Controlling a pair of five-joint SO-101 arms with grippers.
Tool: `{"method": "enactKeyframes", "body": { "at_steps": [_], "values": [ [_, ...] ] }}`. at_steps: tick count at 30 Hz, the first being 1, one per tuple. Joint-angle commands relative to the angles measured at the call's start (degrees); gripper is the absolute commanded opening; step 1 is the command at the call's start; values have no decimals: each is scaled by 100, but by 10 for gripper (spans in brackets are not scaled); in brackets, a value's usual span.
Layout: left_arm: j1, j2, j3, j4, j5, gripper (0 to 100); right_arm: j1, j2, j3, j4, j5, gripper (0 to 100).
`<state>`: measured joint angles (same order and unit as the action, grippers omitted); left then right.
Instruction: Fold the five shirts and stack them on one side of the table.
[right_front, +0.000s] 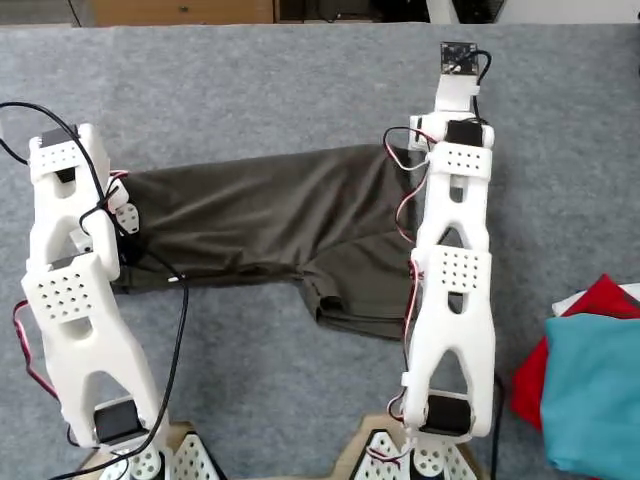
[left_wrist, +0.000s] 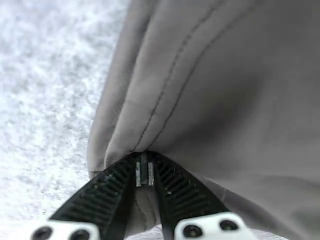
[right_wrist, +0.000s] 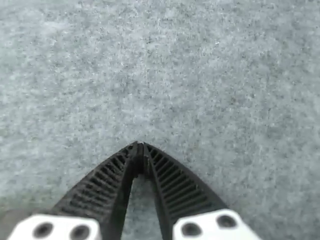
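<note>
A dark olive shirt (right_front: 270, 215) lies spread across the grey carpeted table (right_front: 250, 90), with a sleeve hanging toward the near side. In the left wrist view my left gripper (left_wrist: 144, 159) is shut on a folded edge of the shirt (left_wrist: 225, 90). From above, that gripper (right_front: 124, 214) sits at the shirt's left end. My right gripper (right_wrist: 141, 146) is shut with nothing in it, its tips over bare carpet (right_wrist: 165, 65). The right arm (right_front: 455, 210) stretches along the shirt's right edge, with its wrist just past the far right corner.
A pile of shirts lies at the right edge near the front: a teal one (right_front: 596, 392) on top, a red one (right_front: 602, 298) under it, and a bit of white (right_front: 575, 300). A wooden cabinet (right_front: 180, 10) stands beyond the far edge.
</note>
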<state>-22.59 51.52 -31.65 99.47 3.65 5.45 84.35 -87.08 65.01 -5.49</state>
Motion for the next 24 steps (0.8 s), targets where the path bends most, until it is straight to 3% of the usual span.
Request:
{"method": "enactKeyframes", "body": {
  "at_steps": [1, 12, 20, 24],
  "values": [
    [-290, 233, 185, 9, -79, 20, 92, -66, -233, -35, 9, 6],
    [334, -1657, 132, 132, -70, 20, 4, -163, -840, 325, -9, 6],
    [545, -3099, 1046, 132, -44, 20, -4, -171, -840, 334, -9, 6],
    [519, -3257, 1248, -44, -35, 20, -435, -356, -848, 703, -9, 6]
  ]
}}
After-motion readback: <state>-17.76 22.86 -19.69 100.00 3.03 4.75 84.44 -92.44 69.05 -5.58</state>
